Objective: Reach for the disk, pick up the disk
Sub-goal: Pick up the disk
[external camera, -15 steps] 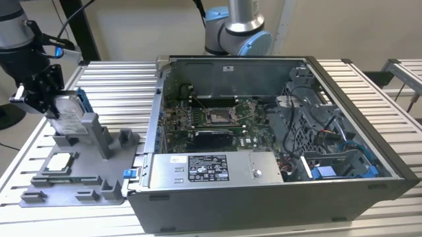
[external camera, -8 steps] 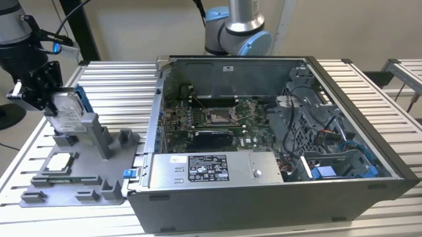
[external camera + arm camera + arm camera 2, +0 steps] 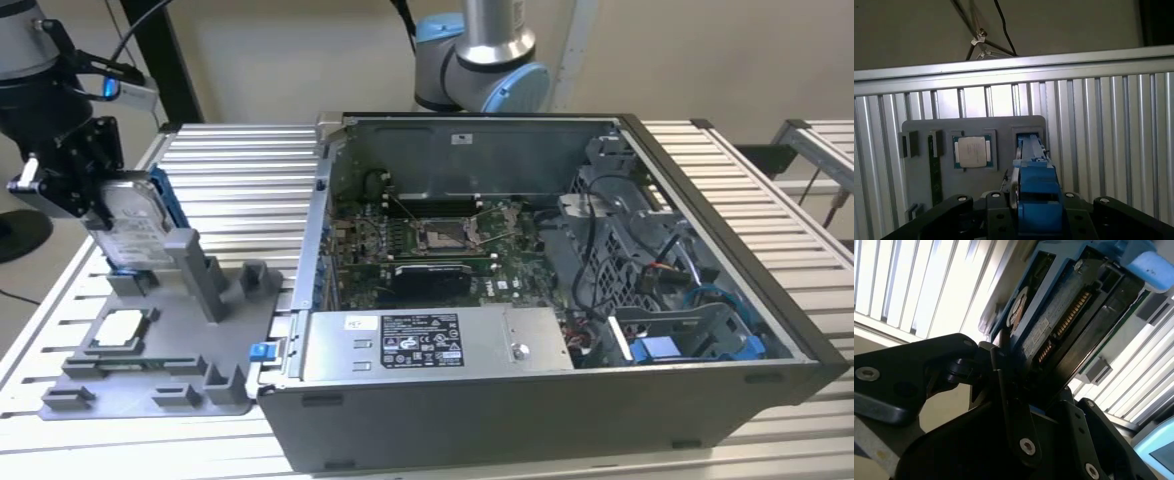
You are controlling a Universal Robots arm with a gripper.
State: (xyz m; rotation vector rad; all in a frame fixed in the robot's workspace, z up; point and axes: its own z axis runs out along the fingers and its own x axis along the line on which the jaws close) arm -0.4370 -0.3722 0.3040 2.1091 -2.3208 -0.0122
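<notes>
Though its label illegible, disk [image 3: 134, 225] upright between jaws.

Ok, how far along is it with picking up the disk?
The reach looks done: the gripper is at the grey holder tray. In hand: it is shut on the upright disk. Left: getting it clear; the disk's lower end is at the tray's slot, and I cannot tell whether it is out.
</notes>
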